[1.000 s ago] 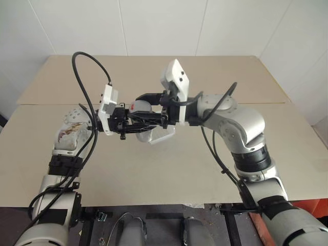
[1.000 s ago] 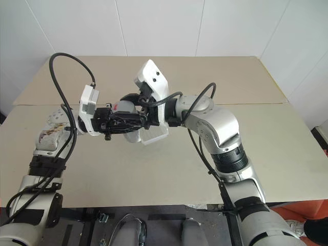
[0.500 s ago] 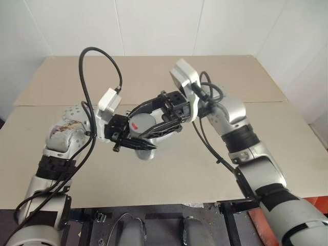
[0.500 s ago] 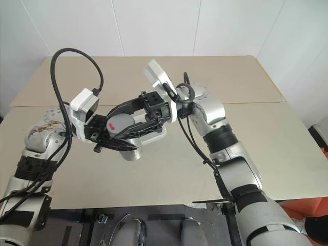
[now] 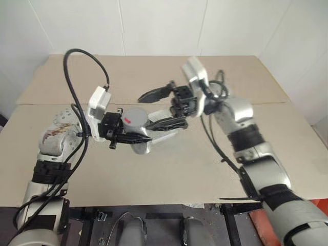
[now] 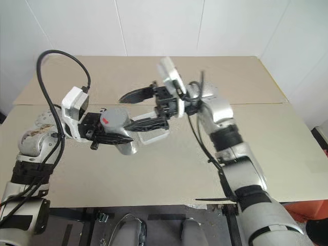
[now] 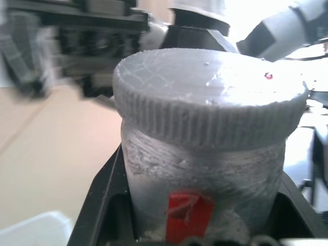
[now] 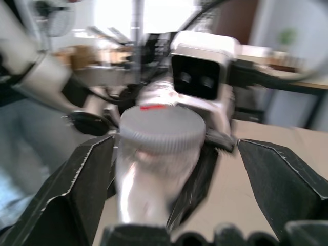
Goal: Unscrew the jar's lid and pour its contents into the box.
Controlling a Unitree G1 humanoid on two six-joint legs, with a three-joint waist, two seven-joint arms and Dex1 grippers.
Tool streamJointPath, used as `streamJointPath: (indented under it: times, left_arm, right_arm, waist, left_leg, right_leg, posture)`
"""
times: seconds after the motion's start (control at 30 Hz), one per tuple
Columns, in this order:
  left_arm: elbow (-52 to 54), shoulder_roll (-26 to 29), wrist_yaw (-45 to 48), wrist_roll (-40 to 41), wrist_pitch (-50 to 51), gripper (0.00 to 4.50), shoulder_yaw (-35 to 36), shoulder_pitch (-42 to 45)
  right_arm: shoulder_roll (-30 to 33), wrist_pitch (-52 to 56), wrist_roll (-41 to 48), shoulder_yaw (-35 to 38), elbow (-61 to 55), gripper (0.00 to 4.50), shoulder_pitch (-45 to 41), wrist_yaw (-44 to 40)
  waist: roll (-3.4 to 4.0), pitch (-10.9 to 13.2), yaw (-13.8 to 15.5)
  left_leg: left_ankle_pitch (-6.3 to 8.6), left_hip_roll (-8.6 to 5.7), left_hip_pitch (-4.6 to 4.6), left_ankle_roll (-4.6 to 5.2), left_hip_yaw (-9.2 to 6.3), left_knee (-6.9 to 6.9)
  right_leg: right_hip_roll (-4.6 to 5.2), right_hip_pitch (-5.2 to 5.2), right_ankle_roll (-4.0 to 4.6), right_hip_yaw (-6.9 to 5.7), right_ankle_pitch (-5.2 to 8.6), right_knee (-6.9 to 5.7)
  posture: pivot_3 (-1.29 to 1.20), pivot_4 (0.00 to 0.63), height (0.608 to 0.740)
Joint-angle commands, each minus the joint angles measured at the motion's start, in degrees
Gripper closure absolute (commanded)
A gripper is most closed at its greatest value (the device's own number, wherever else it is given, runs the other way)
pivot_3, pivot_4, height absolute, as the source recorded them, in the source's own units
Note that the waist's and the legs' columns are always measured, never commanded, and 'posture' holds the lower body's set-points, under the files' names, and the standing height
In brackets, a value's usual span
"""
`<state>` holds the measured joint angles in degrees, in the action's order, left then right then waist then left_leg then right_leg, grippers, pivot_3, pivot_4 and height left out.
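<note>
- The left gripper (image 5: 134, 134) holds the jar (image 5: 138, 124) above the desk (image 5: 169, 169), its fingers clamped on the jar's body below the lid (image 7: 207, 97).
- The lid sits on the jar's mouth, a red mark on its top.
- The right gripper (image 5: 161, 108) faces the lid with its fingers spread wide, not touching it.
- The box (image 6: 152, 132) lies on the desk beneath the two grippers, partly hidden by them.
</note>
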<state>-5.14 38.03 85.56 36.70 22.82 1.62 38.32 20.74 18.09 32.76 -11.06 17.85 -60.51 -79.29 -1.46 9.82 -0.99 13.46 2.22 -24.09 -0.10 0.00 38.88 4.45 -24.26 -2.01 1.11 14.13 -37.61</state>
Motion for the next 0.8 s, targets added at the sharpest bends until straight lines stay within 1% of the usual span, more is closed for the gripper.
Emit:
streamJointPath:
  times: [0.03,0.2,0.27,0.37,0.57,0.8]
  left_arm:
    - [-3.0,0.2,-1.9,-2.1,-2.7,2.56,1.7,0.4]
    - [-6.6,-0.6,-2.7,-3.4,-3.7,2.56,1.6,2.3]
    - [-7.4,-0.8,-2.1,-3.7,-4.2,2.56,1.1,2.9]
    - [-8.0,-1.2,-1.6,-4.0,-4.6,2.56,0.8,3.5]
    - [-6.8,-1.8,-1.6,-4.0,-4.8,2.56,1.0,3.6]
    - [-5.6,-1.2,-1.0,-3.6,-4.3,2.56,1.6,3.1]
  right_arm:
    - [1.3,7.2,-0.6,1.9,-13.3,0.04,2.6,9.7]
    - [-0.2,15.1,-1.3,1.0,-24.0,0.04,5.3,21.0]
    - [-2.1,17.4,-2.0,0.3,-25.3,0.04,4.7,24.8]
    - [-4.5,18.6,-4.3,-1.2,-24.5,0.04,3.6,28.3]
    - [-8.3,18.0,-7.4,-2.7,-19.8,0.04,2.1,30.5]
    - [-10.4,15.9,-8.6,-1.4,-15.7,0.04,1.5,29.8]
  waist:
    - [0.0,0.0,-0.1]
    - [0.0,0.0,-0.2]
    - [0.0,0.0,-0.1]
    - [0.0,0.0,0.0]
    - [0.0,0.0,0.0]
    - [0.0,0.0,-0.1]
  left_leg:
    - [0.0,0.0,0.0,0.0,0.0,0.0]
    - [0.0,0.01,0.03,0.0,0.0,0.0]
    - [-0.01,0.0,0.02,-0.01,0.0,0.02]
    - [-0.01,0.0,0.02,-0.02,0.0,0.02]
    - [-0.01,-0.01,0.01,-0.01,0.0,0.02]
    - [-0.01,-0.01,0.01,-0.01,0.0,0.01]
  right_leg:
    - [-0.01,-0.02,0.0,0.0,0.0,-0.02]
    - [-0.03,-0.04,0.0,0.01,0.0,-0.09]
    - [-0.02,-0.03,0.0,0.01,0.0,-0.09]
    - [-0.02,-0.02,0.0,0.01,0.0,-0.09]
    - [-0.02,-0.01,0.01,0.01,0.0,-0.06]
    - [-0.03,-0.01,0.0,0.01,0.0,-0.05]
  posture:
    - [0.0,0.15,0.74]
    - [0.0,0.15,0.74]
    - [0.0,0.15,0.74]
    - [0.0,0.15,0.74]
    - [0.0,0.15,0.74]
    - [0.0,0.15,0.74]
